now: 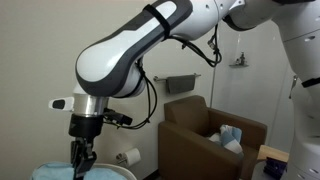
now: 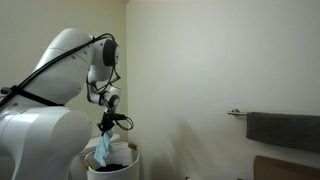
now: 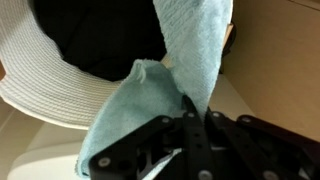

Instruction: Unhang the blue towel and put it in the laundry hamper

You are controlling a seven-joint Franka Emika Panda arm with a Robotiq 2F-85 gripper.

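My gripper (image 3: 188,108) is shut on the blue towel (image 3: 195,45), pinching a fold between its fingertips. In an exterior view the light blue cloth droops from the gripper (image 2: 106,128) in loose folds (image 2: 103,150), directly above a white round tub (image 2: 118,170). The wrist view looks down onto that tub's woven rim (image 3: 40,90) and dark inside. A dark brown armchair stands well off to the side of the gripper (image 1: 83,152) in an exterior view.
A dark grey-brown towel (image 2: 283,128) hangs on a wall rail, and it also shows above the armchair as a dark towel (image 1: 181,84). Pale cloths (image 1: 231,137) lie on the armchair. A toilet roll (image 1: 128,157) is on the wall beside it.
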